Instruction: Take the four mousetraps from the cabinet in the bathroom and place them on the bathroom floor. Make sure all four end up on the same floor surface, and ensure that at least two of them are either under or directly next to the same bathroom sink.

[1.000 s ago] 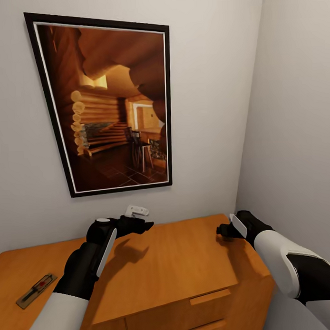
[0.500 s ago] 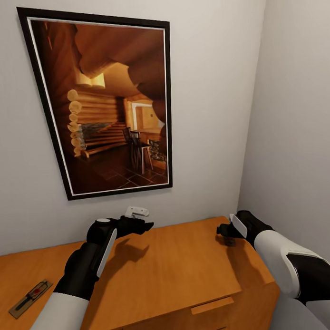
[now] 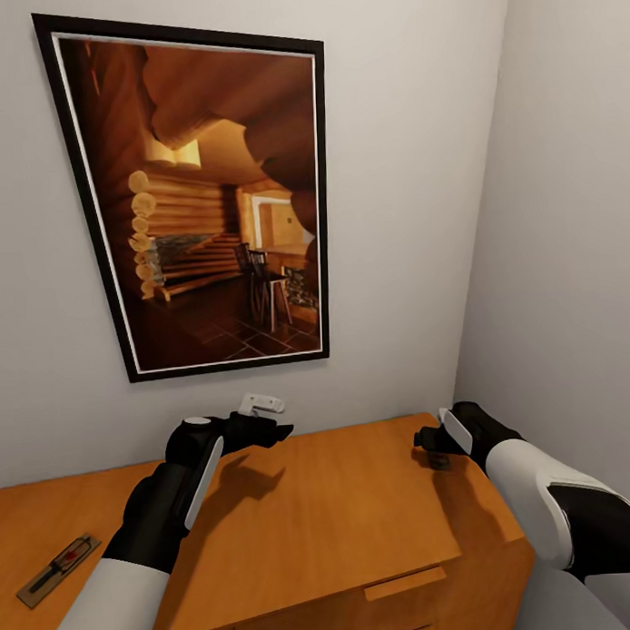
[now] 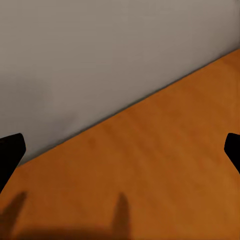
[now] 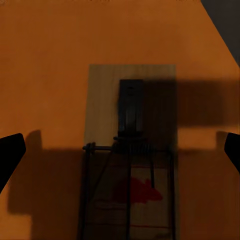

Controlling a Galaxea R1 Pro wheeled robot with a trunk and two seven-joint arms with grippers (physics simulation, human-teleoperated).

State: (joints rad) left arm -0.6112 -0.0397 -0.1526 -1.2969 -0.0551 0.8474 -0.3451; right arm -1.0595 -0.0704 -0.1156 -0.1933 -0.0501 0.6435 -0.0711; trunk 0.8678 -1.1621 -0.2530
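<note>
The orange-brown cabinet (image 3: 340,505) stands against the wall below me, its top in view. One mousetrap (image 3: 58,569) lies flat near the top's left end, well to the left of my left arm. A second mousetrap (image 5: 131,150) lies on the right end, a wooden board with a dark wire and a red mark, directly under my right gripper (image 5: 120,152). In the head view it shows as a small dark piece (image 3: 439,461) beneath that right gripper (image 3: 422,440), which is open and holds nothing. My left gripper (image 3: 281,432) hovers open over bare wood near the back wall (image 4: 90,60).
A large black-framed picture of a log cabin interior (image 3: 211,200) hangs on the wall above the cabinet. A side wall (image 3: 567,252) closes in at the right. A drawer handle (image 3: 404,583) shows on the cabinet front below.
The whole head view shifted slightly a second ago, so the camera moved. Both arms and the mousetraps have stayed where they were since.
</note>
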